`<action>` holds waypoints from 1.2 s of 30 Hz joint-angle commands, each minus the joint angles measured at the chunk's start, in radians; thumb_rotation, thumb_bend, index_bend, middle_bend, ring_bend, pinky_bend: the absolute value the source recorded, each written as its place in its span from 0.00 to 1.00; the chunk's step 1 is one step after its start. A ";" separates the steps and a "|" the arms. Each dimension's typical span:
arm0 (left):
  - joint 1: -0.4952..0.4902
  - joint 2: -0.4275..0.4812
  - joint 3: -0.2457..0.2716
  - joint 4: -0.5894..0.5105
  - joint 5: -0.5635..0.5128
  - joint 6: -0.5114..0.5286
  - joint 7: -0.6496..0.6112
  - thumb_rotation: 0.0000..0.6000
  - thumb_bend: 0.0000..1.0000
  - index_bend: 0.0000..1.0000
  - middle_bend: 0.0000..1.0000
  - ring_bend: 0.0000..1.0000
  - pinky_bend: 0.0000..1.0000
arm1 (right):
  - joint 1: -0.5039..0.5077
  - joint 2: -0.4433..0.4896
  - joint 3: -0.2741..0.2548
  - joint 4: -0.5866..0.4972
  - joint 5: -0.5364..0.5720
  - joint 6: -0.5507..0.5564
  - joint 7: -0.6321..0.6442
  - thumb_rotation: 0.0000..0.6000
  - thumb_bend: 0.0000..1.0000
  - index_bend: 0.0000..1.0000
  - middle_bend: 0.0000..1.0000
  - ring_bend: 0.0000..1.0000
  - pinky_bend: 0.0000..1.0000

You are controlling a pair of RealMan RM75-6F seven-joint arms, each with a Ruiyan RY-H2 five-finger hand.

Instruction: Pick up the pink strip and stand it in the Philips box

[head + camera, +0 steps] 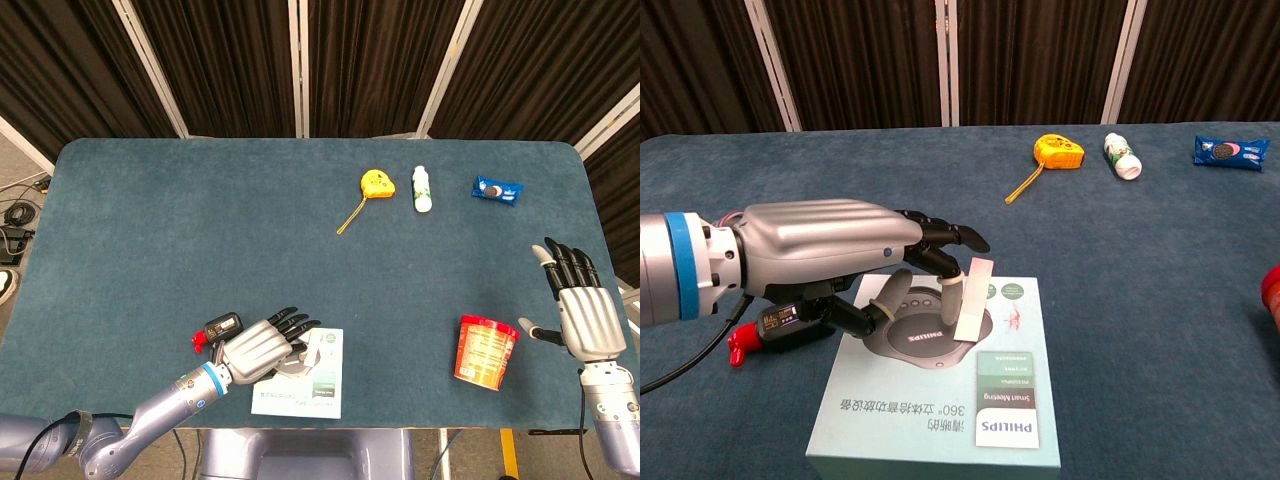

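Observation:
The pale green Philips box [318, 388] [940, 420] lies flat at the table's near edge. A pink strip [974, 300] stands on end on its top, tilted, beside the grey disc printed there. My left hand [262, 345] [820, 250] hovers over the box's left part with fingers partly bent. One fingertip [951, 296] touches the strip's left face, and the thumb is well apart from it. The head view also shows the strip. My right hand [580, 312] is held up near the right table edge, fingers spread and holding nothing.
A black and red device [218, 330] [780, 325] lies just left of the box under my left hand. A red cup [485, 352] stands near my right hand. Far back lie a yellow tape measure [376, 184] [1057, 151], a white bottle [422, 189] [1121, 157] and a blue packet [497, 190] [1230, 151].

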 commanded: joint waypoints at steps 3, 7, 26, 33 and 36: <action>0.000 -0.011 0.006 0.014 -0.006 -0.009 0.004 1.00 1.00 0.38 0.00 0.00 0.00 | -0.002 0.001 0.003 -0.001 0.000 0.001 0.001 1.00 0.00 0.06 0.00 0.00 0.00; 0.000 -0.020 0.007 0.020 -0.009 -0.014 0.005 1.00 1.00 0.38 0.00 0.00 0.00 | -0.004 0.002 0.004 -0.001 0.000 0.000 0.003 1.00 0.00 0.06 0.00 0.00 0.00; -0.004 -0.038 -0.001 0.025 0.008 -0.021 0.003 1.00 1.00 0.38 0.00 0.00 0.00 | -0.011 0.009 0.013 -0.002 0.002 0.001 0.016 1.00 0.00 0.06 0.00 0.00 0.00; -0.005 -0.045 0.000 0.024 -0.009 -0.022 0.022 1.00 1.00 0.38 0.00 0.00 0.00 | -0.012 0.009 0.015 -0.001 0.001 -0.001 0.017 1.00 0.00 0.06 0.00 0.00 0.00; -0.005 -0.046 -0.001 0.023 -0.012 -0.020 0.023 1.00 1.00 0.38 0.00 0.00 0.00 | -0.013 0.010 0.016 -0.001 0.002 0.000 0.018 1.00 0.00 0.06 0.00 0.00 0.00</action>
